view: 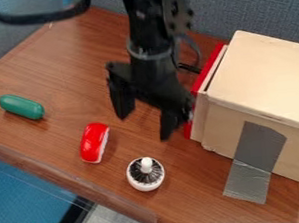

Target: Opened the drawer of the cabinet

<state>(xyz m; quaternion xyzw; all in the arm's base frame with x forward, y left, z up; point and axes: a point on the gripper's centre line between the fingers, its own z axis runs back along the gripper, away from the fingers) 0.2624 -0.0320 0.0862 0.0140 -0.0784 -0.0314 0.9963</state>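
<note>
The cabinet [269,78] stands at the right of the surface [67,67], its drawer [199,121] facing left towards the gripper [146,116]. The drawer's face runs lengthwise on a slant, from the upper right down to the lower left. The gripper hangs just beside it, its fingers spread apart with nothing between them.

The surface is reddish-brown wood grain, bearing a green rounded piece [21,107], a red-and-white piece [95,143] and a round white piece with a knob [145,174]. Grey-blue partitions [255,2] rise behind.

The cabinet is pale, boxy wood; the drawer has a red front [206,70] with pale wood behind it. Grey tape [254,155] runs from the cabinet's near side onto the surface.
</note>
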